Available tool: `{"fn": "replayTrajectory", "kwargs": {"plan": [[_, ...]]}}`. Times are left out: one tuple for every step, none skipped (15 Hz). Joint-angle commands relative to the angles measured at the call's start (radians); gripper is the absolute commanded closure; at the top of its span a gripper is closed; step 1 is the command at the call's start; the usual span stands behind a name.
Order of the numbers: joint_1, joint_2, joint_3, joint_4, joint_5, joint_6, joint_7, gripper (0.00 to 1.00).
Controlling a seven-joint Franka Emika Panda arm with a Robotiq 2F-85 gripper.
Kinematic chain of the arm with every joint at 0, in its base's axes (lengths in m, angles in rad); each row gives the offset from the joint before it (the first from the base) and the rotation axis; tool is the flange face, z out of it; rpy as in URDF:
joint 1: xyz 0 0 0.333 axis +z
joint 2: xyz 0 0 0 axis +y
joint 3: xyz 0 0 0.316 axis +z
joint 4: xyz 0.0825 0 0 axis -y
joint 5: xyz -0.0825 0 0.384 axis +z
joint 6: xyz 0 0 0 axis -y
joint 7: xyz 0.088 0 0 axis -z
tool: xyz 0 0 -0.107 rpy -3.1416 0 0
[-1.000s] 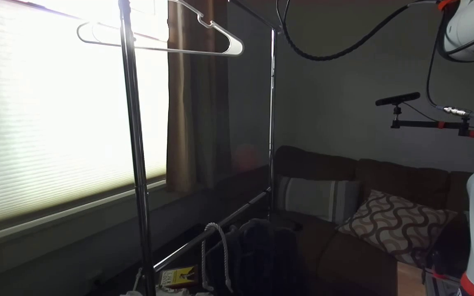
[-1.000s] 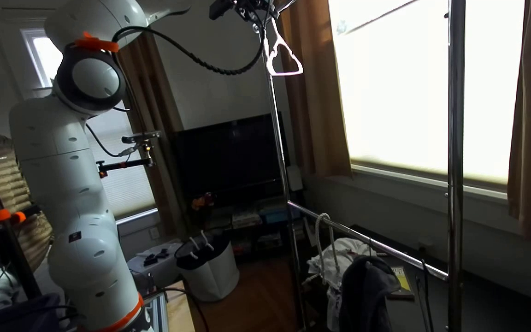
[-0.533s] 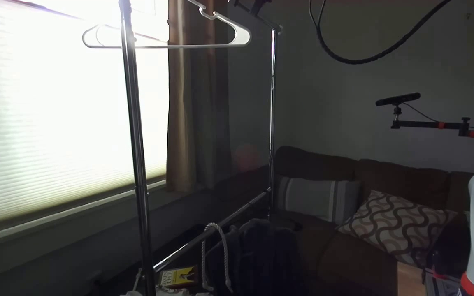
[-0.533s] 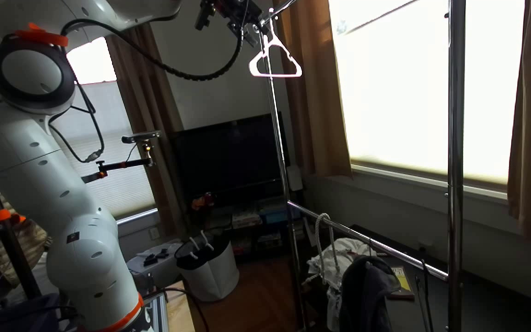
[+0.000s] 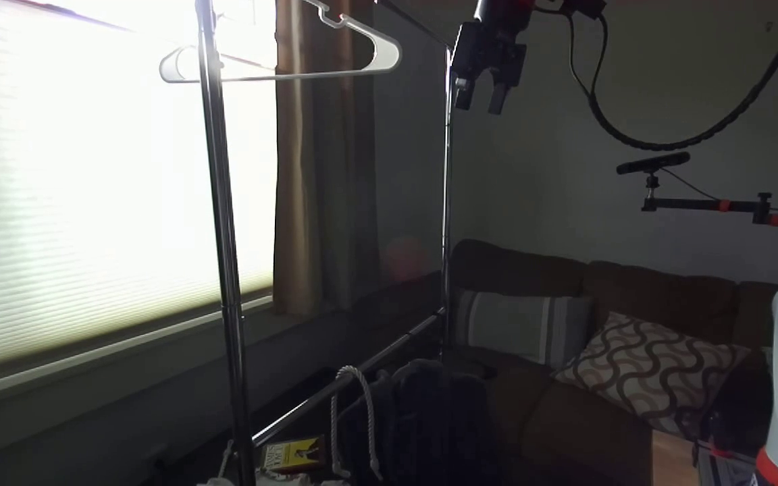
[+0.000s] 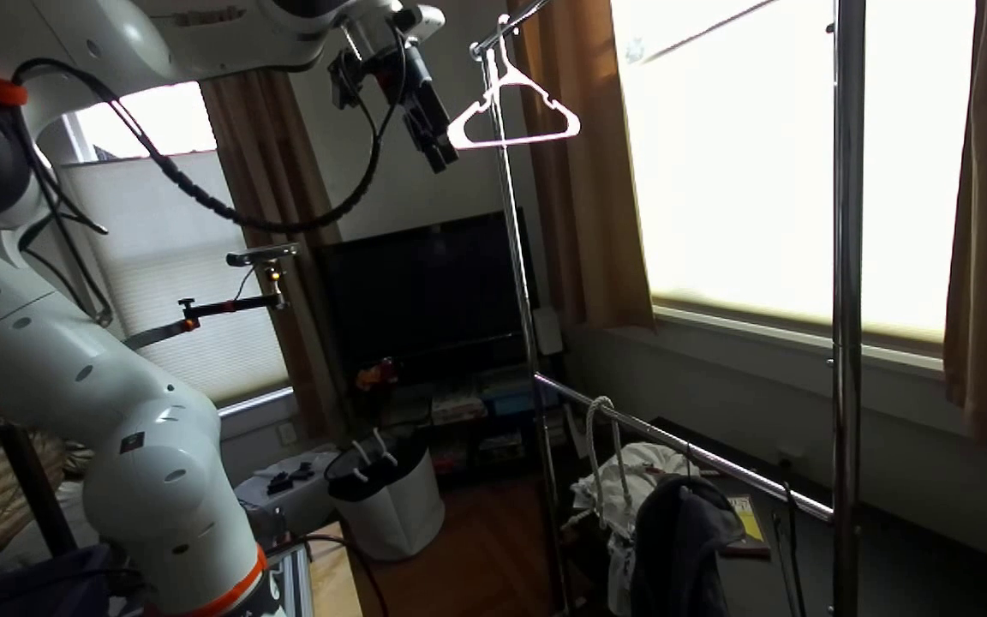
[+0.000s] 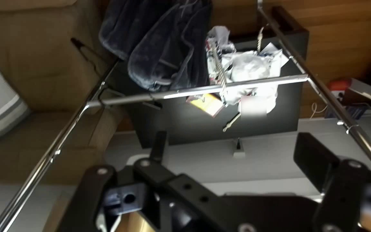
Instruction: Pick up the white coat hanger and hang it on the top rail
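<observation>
My gripper [image 5: 479, 101] is released: its two fingers [image 7: 312, 158] point downward and stand apart, and the wrist view shows them spread wide, left and right. The white coat hanger [image 6: 512, 79] is on the top rail [image 6: 530, 14] — in an exterior view its hook passes over it close to the far end, just beside the far pole [image 6: 517, 248]. It hangs slightly tilted, its bottom edge sloping. There I see the gripper left of the hanger, their outlines almost meeting; yet in an exterior view the gripper stands well to the right of it, with dark wall [image 5: 416, 101] between. The top of the hook runs out of that picture.

The arm [image 6: 159, 463] reaches in from the left, a black cable [image 6: 288, 227] drooping under it. From the wrist I look down at the low bar [image 7: 262, 83]: a dark garment [image 7: 163, 48] hangs at its left, and a white bundle [image 7: 250, 67] shows to the right, a pale rope [image 7: 219, 67] looped over the bar. A flat yellow-covered item [image 7: 208, 103] lies on a dark table [image 7: 179, 124]. In an exterior view I have a bright window [image 5: 92, 202] on the left and, on the far right, a brown sofa [image 5: 531, 263] with a striped cushion [image 5: 517, 324] and a wavy-patterned cushion [image 5: 645, 368]. In an exterior view I also make out a dark television [image 6: 425, 291] at the far side and, nearer, a pale basket [image 6: 399, 514].
</observation>
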Motion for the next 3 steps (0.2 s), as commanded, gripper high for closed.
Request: {"fn": "replayTrajectory", "kwargs": {"plan": [[-0.025,-0.012,0.010,-0.020,0.018,-0.001,-0.007,0.00],[-0.027,-0.011,0.011,-0.016,0.016,-0.001,-0.008,0.00],[-0.028,-0.008,0.013,-0.009,0.016,0.000,-0.008,0.00]]}}
